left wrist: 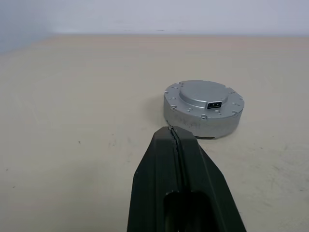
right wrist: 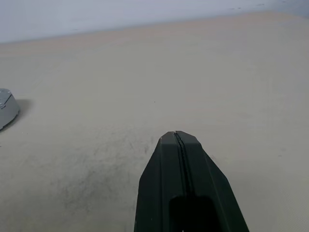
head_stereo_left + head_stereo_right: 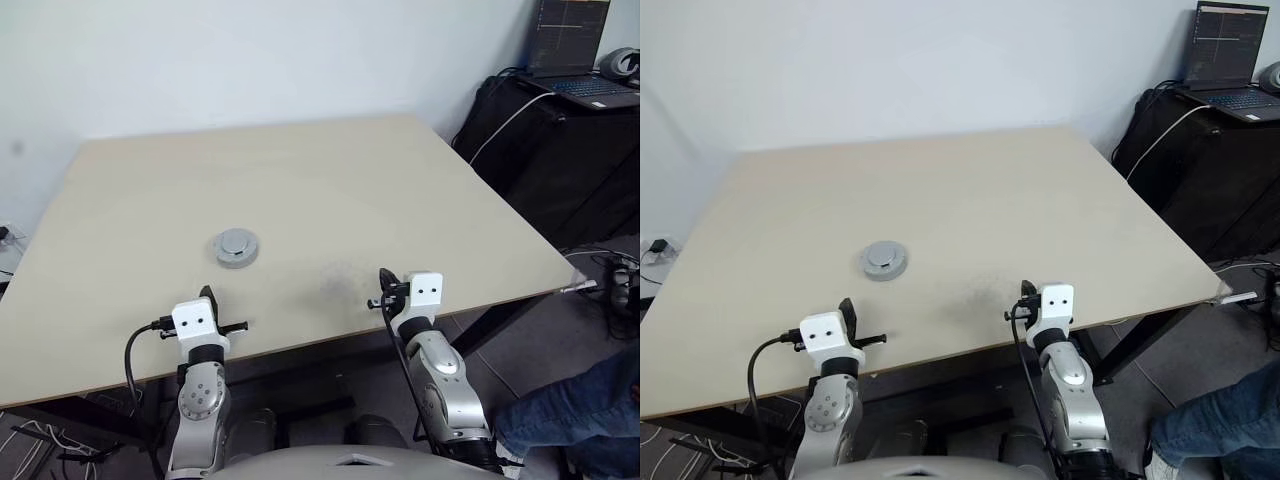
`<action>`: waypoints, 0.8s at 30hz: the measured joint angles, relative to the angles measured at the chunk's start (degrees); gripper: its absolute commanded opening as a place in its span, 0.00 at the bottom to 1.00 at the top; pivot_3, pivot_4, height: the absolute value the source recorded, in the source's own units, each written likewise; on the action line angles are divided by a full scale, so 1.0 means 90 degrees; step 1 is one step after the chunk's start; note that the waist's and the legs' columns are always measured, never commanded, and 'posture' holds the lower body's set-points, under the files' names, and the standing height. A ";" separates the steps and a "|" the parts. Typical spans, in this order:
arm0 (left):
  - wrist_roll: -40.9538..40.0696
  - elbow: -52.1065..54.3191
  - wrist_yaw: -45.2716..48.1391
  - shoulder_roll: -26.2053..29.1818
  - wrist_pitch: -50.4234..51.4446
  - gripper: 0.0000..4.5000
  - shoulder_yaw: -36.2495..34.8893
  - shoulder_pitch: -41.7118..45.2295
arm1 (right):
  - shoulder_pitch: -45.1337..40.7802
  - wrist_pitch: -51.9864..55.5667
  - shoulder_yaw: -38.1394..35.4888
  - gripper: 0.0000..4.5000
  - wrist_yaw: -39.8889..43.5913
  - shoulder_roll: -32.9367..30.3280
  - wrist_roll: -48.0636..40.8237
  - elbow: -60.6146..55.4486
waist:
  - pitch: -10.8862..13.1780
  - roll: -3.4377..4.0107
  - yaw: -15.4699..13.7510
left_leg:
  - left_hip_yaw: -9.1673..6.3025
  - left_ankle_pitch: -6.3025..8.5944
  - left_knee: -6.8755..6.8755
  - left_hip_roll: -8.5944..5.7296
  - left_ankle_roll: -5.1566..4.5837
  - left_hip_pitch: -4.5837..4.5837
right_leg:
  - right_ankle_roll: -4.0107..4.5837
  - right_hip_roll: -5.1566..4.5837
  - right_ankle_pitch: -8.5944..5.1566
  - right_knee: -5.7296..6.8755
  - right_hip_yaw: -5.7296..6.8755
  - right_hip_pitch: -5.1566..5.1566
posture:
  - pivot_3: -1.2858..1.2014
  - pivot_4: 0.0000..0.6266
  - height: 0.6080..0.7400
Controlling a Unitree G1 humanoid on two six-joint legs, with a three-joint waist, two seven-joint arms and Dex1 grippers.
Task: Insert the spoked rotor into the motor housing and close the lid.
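The motor housing (image 1: 203, 108) is covered by the lid (image 1: 204, 95), so nothing inside can be made out, and beside the right arm a person's leg (image 3: 580, 420) is cut off.

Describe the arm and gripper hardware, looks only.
Both forearms are silver-grey metal with black joint bands. Each wrist carries a white boxy block with two small dark dots. The left gripper and right gripper each have two black, wedge-shaped fingers. A black cable loops off the left wrist; another runs down along the right forearm.
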State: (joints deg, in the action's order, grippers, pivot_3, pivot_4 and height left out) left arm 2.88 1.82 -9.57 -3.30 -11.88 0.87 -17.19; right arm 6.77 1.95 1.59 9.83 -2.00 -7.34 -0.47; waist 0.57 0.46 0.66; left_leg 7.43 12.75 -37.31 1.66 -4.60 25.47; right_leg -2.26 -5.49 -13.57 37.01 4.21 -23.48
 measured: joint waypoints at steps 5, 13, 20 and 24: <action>-0.0031 0.0000 -0.0046 -0.0003 -0.0033 0.01 -0.0026 0.0000 | 0.0009 0.0000 0.0006 0.00 0.0009 0.0009 -0.0005 0.0000 | -0.0001 0.0000 0.0000 | 0.0000 0.0000 -0.0002 0.0000 0.0000 0.0000 | -0.0001 0.0000 0.0001 0.0001 0.0000 0.0001 | 0.52 0.00 1.00; -0.0088 -0.0017 -0.0167 -0.0011 -0.0105 0.01 -0.0085 0.0025 | 0.0052 -0.0002 0.0023 0.00 0.0043 0.0005 -0.0006 -0.0001 | -0.0007 -0.0002 0.0000 | 0.0000 0.0000 -0.0004 0.0000 -0.0001 0.0000 | -0.0003 0.0000 0.0003 0.0001 0.0000 0.0002 | 0.52 0.00 1.00; -0.0148 -0.0126 -0.0084 -0.0008 -0.0121 0.01 -0.0033 0.0027 | 0.0101 -0.0001 0.0020 0.00 0.0169 0.0023 -0.0098 -0.0001 | -0.0013 -0.0002 0.0000 | 0.0000 0.0000 -0.0005 0.0000 -0.0001 0.0000 | -0.0003 0.0001 0.0004 0.0002 0.0000 0.0002 | 0.52 0.00 1.00; -0.0172 -0.0137 -0.0051 -0.0007 -0.0121 0.01 -0.0030 0.0028 | 0.0102 0.0001 0.0017 0.00 0.0162 0.0033 -0.0117 -0.0001 | -0.0015 -0.0001 0.0000 | 0.0000 0.0000 -0.0006 0.0000 -0.0001 -0.0001 | -0.0002 0.0000 0.0005 0.0002 0.0000 0.0002 | 0.52 0.00 1.00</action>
State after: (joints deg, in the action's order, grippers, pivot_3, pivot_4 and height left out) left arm 1.33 0.59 -10.03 -3.36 -12.97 0.59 -16.94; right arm 7.69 1.95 1.75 11.29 -1.70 -8.40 -0.48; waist 0.44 0.45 0.67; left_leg 7.43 12.75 -37.36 1.66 -4.61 25.47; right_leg -2.28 -5.49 -13.53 37.02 4.20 -23.46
